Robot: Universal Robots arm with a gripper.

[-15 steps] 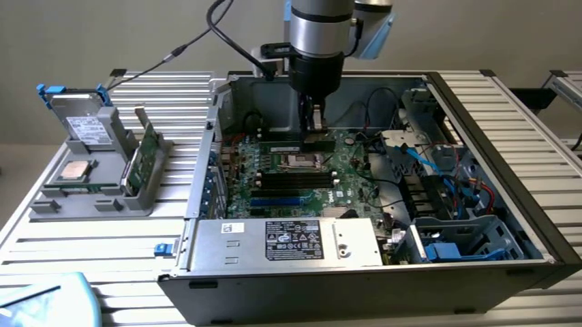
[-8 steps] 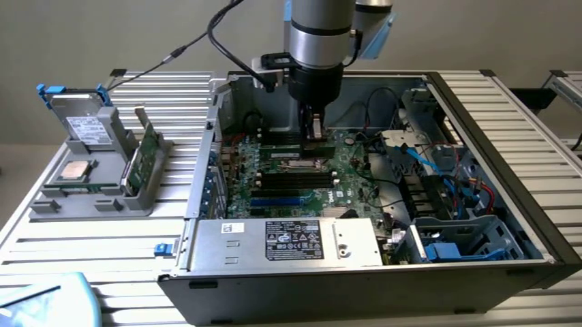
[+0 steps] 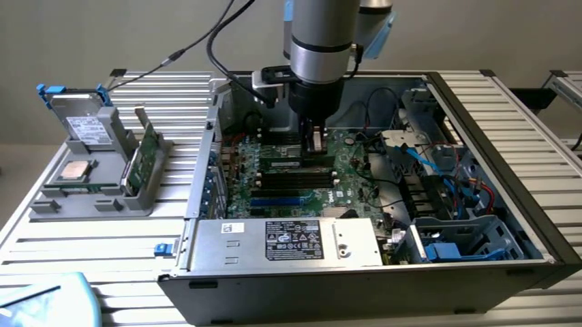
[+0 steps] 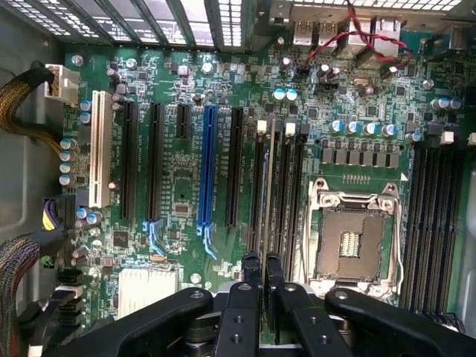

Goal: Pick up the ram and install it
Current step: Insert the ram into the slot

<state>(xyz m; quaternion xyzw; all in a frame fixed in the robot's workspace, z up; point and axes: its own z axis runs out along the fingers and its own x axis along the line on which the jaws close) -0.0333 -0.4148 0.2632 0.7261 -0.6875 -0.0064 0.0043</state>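
Fingers (image 4: 251, 271) of the tool (image 4: 262, 262) stand nearly together with only a thin gap, and the ram (image 4: 268, 186) is pinched in that gap, seen edge-on as a slim grey line. Its long axis runs straight out from the fingertips, parallel to the black memory slots (image 4: 286, 193) just beside it and to the blue slot (image 4: 207, 163) farther off. It stands on its long edge with the top edge up toward the tool. Whether its lower edge is in a slot or just above it, I cannot tell.

In the exterior view the ram (image 3: 283, 163) shows as a green strip with a small pale label. It lies level across the motherboard (image 3: 350, 194) and reaches out on both sides of the tool (image 3: 315, 150), so the grip is near the middle.

The arm (image 3: 320, 48) comes straight down into the open case (image 3: 364, 286), with its wrist upright and black cables (image 3: 218, 34) trailing off it.

Room is tight sideways, with slots close on both flanks of the tool and the open processor socket (image 4: 353, 238) near one side. The power supply (image 3: 286, 242) lies well clear of the tool toward the case's near wall. A grey tray (image 3: 54, 204) stands on the tabletop (image 3: 91, 238) outside the case, well apart from the tool.
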